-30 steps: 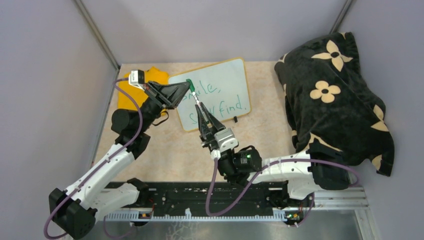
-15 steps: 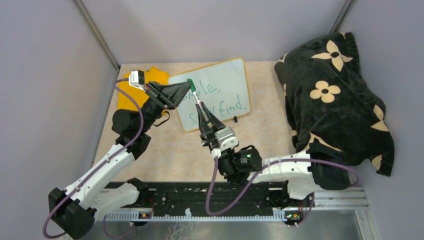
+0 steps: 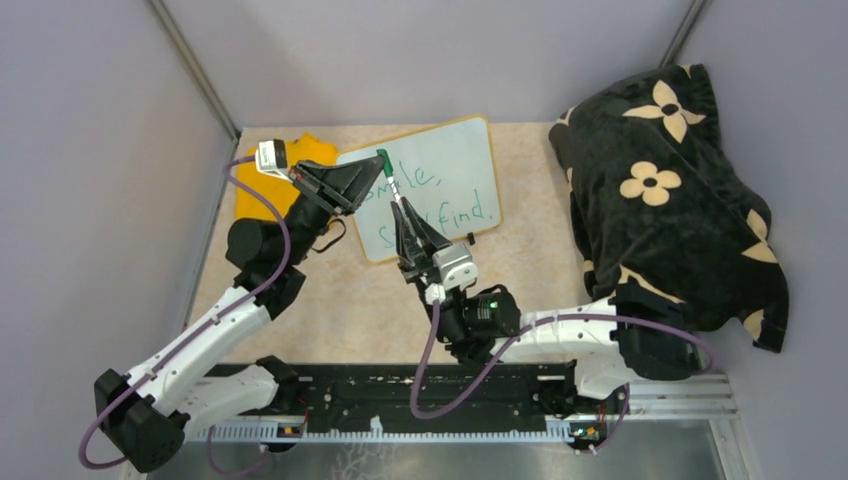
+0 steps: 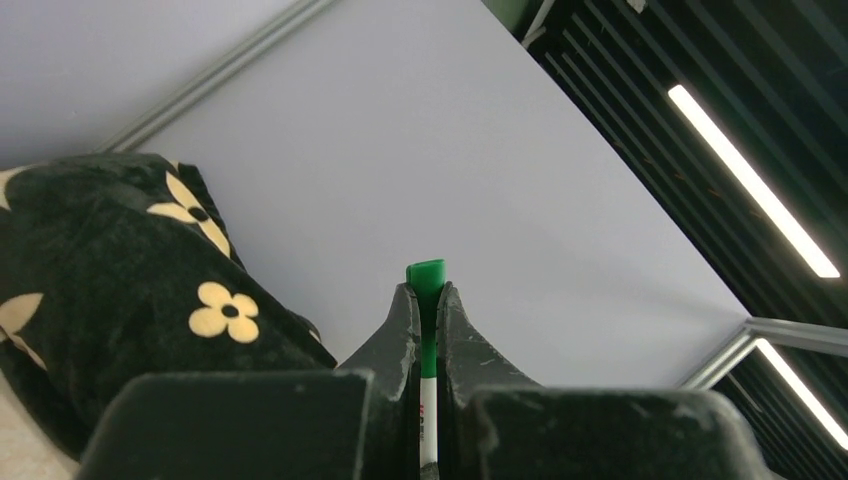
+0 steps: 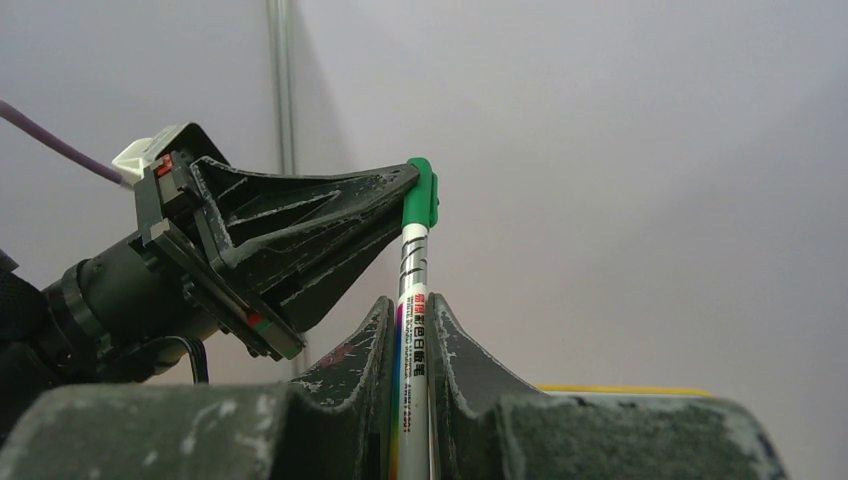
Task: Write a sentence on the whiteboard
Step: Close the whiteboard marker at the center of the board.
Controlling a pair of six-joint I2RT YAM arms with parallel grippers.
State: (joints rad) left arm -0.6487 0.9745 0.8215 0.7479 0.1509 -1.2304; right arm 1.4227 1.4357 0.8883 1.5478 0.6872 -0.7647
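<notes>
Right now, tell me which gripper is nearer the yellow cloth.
Left. The left gripper hangs just beside the yellow cloth; the right gripper is farther off, over the whiteboard.

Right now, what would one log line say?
left gripper: shut on cap | right gripper: shut on marker | whiteboard: sentence written

A beige, mottled table (image 3: 330, 300) is seen beneath both arms. A whiteboard (image 3: 455, 165) with a thin wooden frame is laid flat on it, under the left gripper (image 3: 378, 168) and the right gripper (image 3: 400, 208) and reaching away to their right. A yellow cloth (image 3: 318, 150) is spread to the left of the left gripper, partly covered by its wrist. A black blanket (image 3: 670, 200) patterned with cream flowers is heaped well to the right of the right gripper.
</notes>
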